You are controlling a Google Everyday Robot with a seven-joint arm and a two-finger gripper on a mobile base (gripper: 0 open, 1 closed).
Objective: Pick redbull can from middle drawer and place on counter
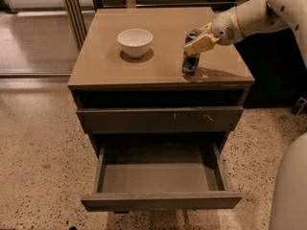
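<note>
Camera view — redbull can (190, 64) seemingly set upright on counter (163, 67), gripper (197, 44) clamped round its top; middle drawer (160, 201) open — remained only to release.
</note>
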